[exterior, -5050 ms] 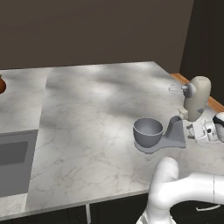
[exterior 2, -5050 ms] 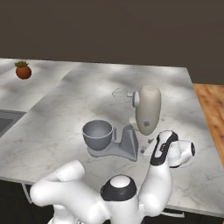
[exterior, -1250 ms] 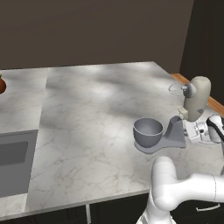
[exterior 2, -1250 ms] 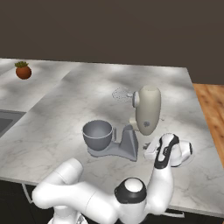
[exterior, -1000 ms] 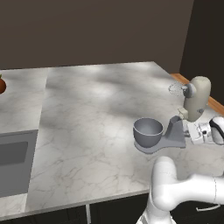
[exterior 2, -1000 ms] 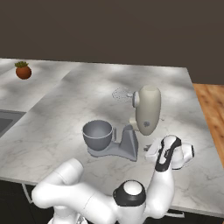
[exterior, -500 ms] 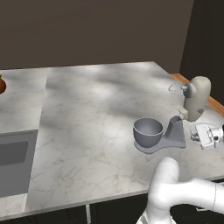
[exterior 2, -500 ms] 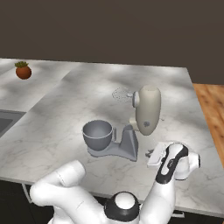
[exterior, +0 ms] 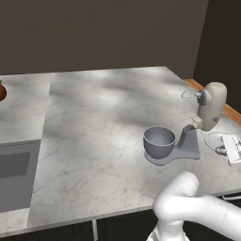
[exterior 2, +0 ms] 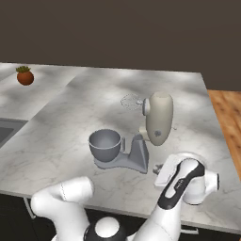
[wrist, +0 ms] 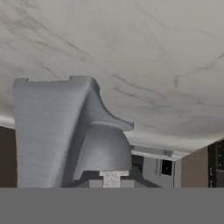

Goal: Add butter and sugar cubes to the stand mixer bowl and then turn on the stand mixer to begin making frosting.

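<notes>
The stand mixer (exterior: 210,106) stands at the counter's right, cream head tilted up, whisk (exterior: 189,95) bare. The grey stand mixer bowl (exterior: 159,141) sits on its base (exterior 2: 123,161). My gripper (exterior: 220,150) hovers low just right of the mixer's neck, over the white plate (exterior: 212,139). From the right base camera the gripper (exterior 2: 158,168) points at the base's back. The hand view, rolled upside down, looks along the grey neck (wrist: 50,131) toward the bowl (wrist: 105,148); a small pale block, seemingly a sugar cube (wrist: 113,176), sits between the dark tips. The butter is hidden.
A sink (exterior: 14,170) is set into the counter at the far left, with a small potted plant (exterior 2: 25,76) behind it. The counter's right edge (exterior: 230,112) runs close behind the mixer, with wooden floor (exterior 2: 226,117) beyond. Open marble lies left of the bowl.
The hand has pulled back from beside the mixer's neck, toward the base and a little right, over the plate. Mixer and bowl have not moved.
</notes>
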{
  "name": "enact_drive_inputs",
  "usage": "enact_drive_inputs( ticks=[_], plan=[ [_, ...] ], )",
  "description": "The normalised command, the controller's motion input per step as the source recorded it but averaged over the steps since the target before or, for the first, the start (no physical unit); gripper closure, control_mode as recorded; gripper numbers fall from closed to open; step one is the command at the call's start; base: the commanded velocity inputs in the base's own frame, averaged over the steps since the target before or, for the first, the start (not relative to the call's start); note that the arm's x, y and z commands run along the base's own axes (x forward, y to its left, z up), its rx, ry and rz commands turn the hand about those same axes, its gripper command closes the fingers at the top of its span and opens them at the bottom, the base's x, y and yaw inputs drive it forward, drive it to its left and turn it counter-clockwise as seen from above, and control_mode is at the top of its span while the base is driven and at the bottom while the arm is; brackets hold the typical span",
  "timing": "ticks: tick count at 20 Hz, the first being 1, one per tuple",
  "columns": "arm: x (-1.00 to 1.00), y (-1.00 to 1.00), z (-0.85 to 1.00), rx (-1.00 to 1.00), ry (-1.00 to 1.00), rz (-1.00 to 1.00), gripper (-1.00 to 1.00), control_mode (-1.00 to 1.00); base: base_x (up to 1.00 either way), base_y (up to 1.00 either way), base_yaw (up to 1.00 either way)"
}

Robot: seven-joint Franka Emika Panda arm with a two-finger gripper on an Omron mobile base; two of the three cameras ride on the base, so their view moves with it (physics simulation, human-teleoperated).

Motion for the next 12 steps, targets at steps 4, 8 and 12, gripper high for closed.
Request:
enact_drive_inputs(
  ticks=[4, 8, 12],
  plan=[
    [-0.60, 0.52, 0.69, -0.11, 0.00, -0.03, 1.00, -1.00, 0.00, 0.00, 0.00],
    [-0.34, 0.67, 0.78, -0.17, 0.00, -0.04, 1.00, -1.00, 0.00, 0.00, 0.00],
    [-0.14, 0.71, 0.77, -0.22, 0.00, -0.01, 1.00, -1.00, 0.00, 0.00, 0.00]
  ],
)
